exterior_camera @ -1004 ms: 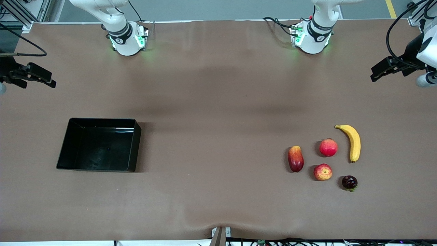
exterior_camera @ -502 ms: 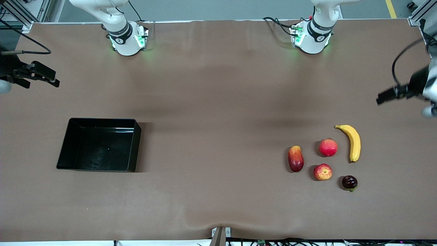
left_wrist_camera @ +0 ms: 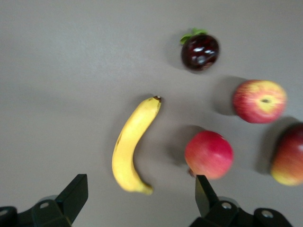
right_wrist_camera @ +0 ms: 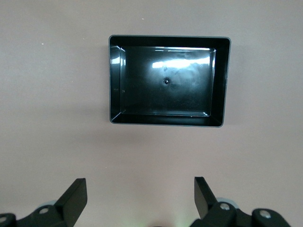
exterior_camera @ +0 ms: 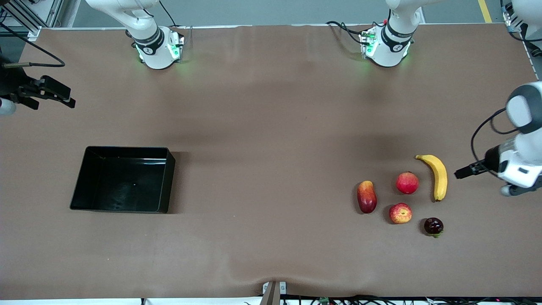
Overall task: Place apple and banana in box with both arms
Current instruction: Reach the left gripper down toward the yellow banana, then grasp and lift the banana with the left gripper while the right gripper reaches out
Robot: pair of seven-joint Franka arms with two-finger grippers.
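Observation:
The yellow banana [exterior_camera: 438, 176] lies near the left arm's end of the table. The apple [exterior_camera: 400, 213], red with yellow patches, lies nearer the front camera than the banana. My left gripper [exterior_camera: 462, 173] is open and empty, up over the table just beside the banana. In the left wrist view its fingers [left_wrist_camera: 75, 189] stand wide apart, with the banana [left_wrist_camera: 132, 146] and the apple [left_wrist_camera: 259, 100] below. The black box [exterior_camera: 123, 182] sits empty toward the right arm's end. My right gripper [exterior_camera: 61, 96] is open and empty, up over bare table, with the box [right_wrist_camera: 116, 85] in its wrist view.
An evenly pinkish-red round fruit [exterior_camera: 407, 183] lies between banana and apple. A red-and-yellow mango-like fruit [exterior_camera: 366, 197] and a dark purple fruit [exterior_camera: 433, 226] lie close by. The brown table [exterior_camera: 271, 148] stretches bare between the fruits and the box.
My left gripper has swung from over the table's corner by the left arm's end to just beside the banana. The right gripper has shifted only slightly. The fruits and the box have not moved.

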